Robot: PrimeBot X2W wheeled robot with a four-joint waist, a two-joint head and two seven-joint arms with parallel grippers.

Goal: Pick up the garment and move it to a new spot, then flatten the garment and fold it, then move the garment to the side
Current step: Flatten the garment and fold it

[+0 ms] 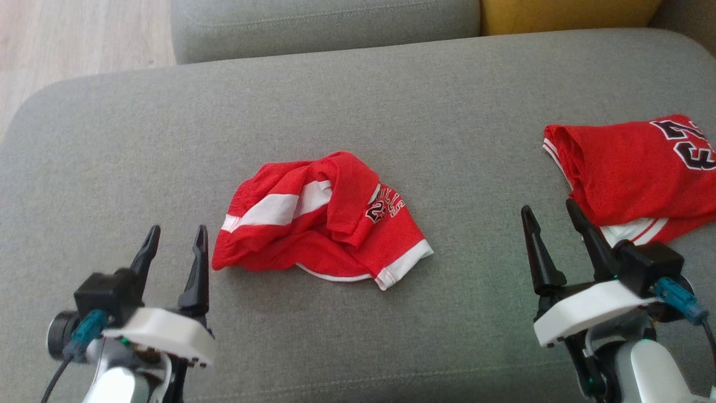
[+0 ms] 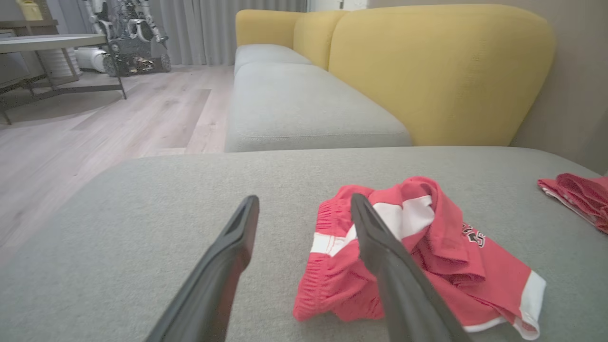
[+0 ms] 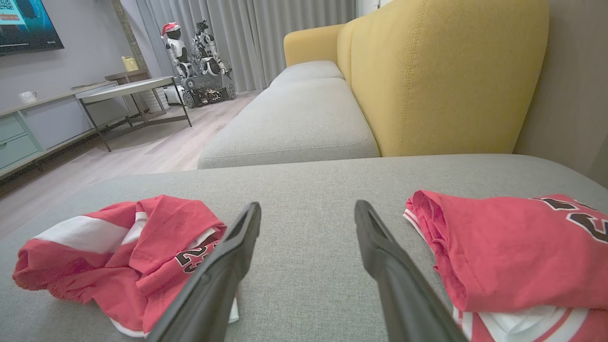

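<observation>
While the left hand [image 1: 178, 230] gapes, shorts [image 1: 324, 218] (crumpled) lie rightward — apart.

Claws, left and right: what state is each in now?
Left claw: open, holding nothing, beside the crumpled red garment.
Right claw: open, holding nothing, near the folded red jersey.

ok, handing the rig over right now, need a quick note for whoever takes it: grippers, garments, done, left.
Left gripper: open, empty, off the near-left edge of the red shorts.
Right gripper: open, empty, by the near-left corner of the red jersey.
Shorts: crumpled heap mid grey cushion, not flat. Jersey: folded, at the right.
Done: shorts lie free of both grippers; whether this is the new spot, cannot tell.
Left: flatten, fold, move shorts aside.
</observation>
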